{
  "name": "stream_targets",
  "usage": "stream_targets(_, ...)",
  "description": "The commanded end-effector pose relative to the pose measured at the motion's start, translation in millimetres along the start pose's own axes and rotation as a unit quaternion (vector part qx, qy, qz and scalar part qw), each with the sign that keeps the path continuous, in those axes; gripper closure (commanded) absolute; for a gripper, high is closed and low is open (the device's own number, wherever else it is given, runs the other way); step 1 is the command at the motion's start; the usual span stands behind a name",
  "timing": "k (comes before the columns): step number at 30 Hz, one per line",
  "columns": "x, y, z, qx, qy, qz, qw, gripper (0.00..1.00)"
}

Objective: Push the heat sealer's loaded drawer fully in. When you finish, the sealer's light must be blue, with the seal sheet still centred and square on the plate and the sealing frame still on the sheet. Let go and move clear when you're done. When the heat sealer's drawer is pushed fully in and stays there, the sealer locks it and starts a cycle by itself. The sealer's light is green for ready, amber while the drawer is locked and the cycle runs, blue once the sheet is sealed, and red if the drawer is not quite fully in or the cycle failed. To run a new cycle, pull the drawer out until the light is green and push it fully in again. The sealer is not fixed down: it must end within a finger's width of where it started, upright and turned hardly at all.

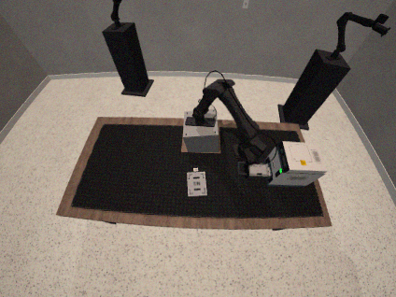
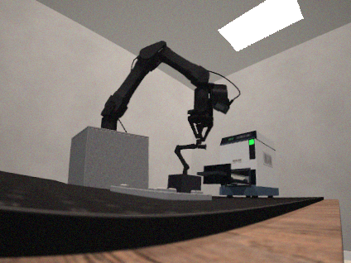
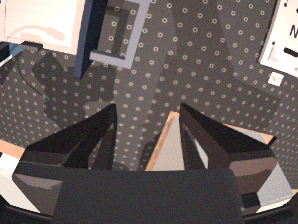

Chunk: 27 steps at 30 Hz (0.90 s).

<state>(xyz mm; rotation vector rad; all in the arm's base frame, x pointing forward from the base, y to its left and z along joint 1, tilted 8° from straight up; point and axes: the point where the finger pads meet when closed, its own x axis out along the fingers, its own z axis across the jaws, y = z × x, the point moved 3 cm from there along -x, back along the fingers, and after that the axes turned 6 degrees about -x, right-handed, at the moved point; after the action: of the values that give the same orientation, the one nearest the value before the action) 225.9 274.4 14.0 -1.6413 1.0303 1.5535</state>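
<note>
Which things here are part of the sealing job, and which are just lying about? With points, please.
Part of the job:
- heat sealer [image 1: 304,161] [image 2: 265,169], light green
- its drawer [image 1: 242,169] [image 2: 217,174] [image 3: 86,42], pulled out
- gripper [image 2: 200,140] [image 3: 148,111]

Lying about:
- white plate marked N1 [image 1: 196,184] [image 3: 287,45]
</note>
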Motion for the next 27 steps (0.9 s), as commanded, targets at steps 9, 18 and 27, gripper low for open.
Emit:
stream_targets(9, 27.3, -25, 14, 0.089, 0.005, -0.031, 0.996, 0.55)
stream_targets(18, 61.8, -35, 21, 0.143, 0.012, -0.026, 0.989, 0.55)
stream_targets(27, 47.9, -39, 21, 0.145, 0.003, -0.042, 0.989, 0.55)
